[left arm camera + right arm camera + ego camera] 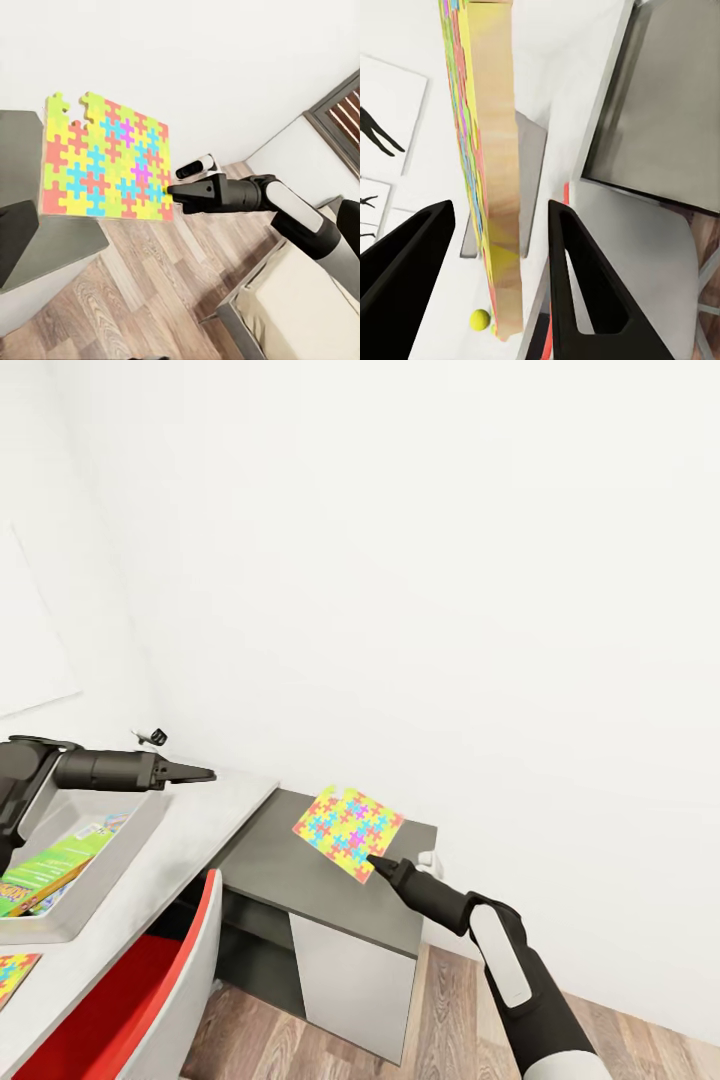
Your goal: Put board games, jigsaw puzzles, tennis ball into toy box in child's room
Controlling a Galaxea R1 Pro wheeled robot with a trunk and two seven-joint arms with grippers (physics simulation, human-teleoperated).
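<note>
My right gripper is shut on one corner of a jigsaw puzzle, a square of yellow, pink, blue and green pieces. It holds the puzzle tilted in the air above the dark grey side desk. In the right wrist view the puzzle stands edge-on between the fingers, with the tennis ball small beyond it. The left wrist view shows the puzzle's face. My left gripper hovers open and holding nothing over the white table, beside the toy box. Board games lie inside the box. A second puzzle lies flat on the table.
A red chair is tucked under the white table, close to the side desk. White wall stands right behind both desks. Wood floor lies below my right arm. The bed's beige mattress shows in the left wrist view.
</note>
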